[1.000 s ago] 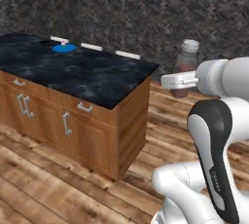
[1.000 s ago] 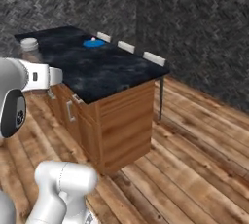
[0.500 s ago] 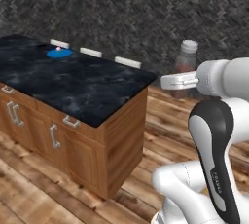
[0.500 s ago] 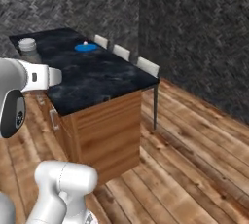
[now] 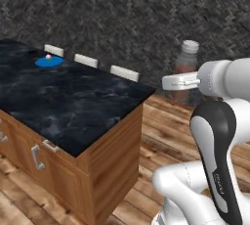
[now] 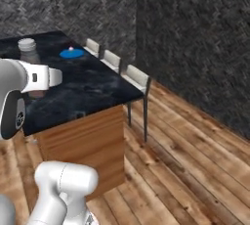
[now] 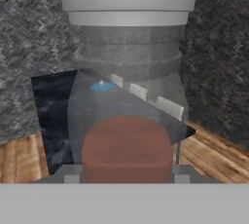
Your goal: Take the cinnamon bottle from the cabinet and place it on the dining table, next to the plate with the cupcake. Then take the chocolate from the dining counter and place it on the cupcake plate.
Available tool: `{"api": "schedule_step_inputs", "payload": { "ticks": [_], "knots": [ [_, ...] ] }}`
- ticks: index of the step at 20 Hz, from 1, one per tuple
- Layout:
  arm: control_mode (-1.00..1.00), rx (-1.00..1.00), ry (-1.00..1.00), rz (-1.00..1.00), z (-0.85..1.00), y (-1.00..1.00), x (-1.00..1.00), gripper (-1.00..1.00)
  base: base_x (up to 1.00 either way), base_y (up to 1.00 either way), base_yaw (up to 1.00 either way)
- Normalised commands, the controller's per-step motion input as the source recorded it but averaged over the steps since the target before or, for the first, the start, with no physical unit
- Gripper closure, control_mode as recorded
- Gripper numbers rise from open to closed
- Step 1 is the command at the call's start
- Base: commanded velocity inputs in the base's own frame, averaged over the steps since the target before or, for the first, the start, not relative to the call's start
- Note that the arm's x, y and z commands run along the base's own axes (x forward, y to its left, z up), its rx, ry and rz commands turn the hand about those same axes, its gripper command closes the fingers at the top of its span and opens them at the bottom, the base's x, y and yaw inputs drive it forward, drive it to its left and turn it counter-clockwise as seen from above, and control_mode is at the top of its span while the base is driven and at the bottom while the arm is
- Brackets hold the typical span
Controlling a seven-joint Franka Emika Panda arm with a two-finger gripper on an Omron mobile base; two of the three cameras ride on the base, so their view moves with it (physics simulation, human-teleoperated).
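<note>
The cinnamon bottle (image 5: pixel 187 66) is clear with a grey cap and brown powder inside. My gripper (image 5: pixel 179 82) is shut on it, holding it upright in the air to the right of the dark marble dining counter (image 5: pixel 73 102). In the right base view the bottle (image 6: pixel 28 47) rises above my hand, with the gripper (image 6: pixel 48 78) around its body. The hand view has the bottle (image 7: pixel 128 57) close up between the fingers. A blue plate (image 5: pixel 49 61) with the cupcake (image 5: pixel 48 56) sits at the counter's far edge, also seen as the plate (image 6: pixel 72 53) in the right base view.
The counter stands on wooden cupboards with metal handles (image 5: pixel 38 154). Three white-backed chairs (image 5: pixel 124 73) line its far side, the nearest chair (image 6: pixel 138 77) on thin legs. Dark stone walls close the room behind. Open wooden floor (image 6: pixel 195 160) lies to the right.
The whole picture has shifted, so the base has driven: the counter's near corner has come closer. The bottle stays upright in the shut gripper, in the same place relative to the arm.
</note>
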Motion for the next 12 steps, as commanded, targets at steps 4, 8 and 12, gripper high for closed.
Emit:
{"api": "schedule_step_inputs", "payload": {
  "ticks": [4,8,12],
  "knots": [
    [1.00,0.00,0.00,0.00,0.00,0.00,0.00,1.00,0.91,-0.25,0.01],
    [1.00,0.00,0.00,0.00,0.00,0.00,0.00,1.00,0.90,-0.27,0.02],
    [1.00,0.00,0.00,0.00,0.00,0.00,0.00,1.00,0.84,-0.30,0.06]
  ]
}}
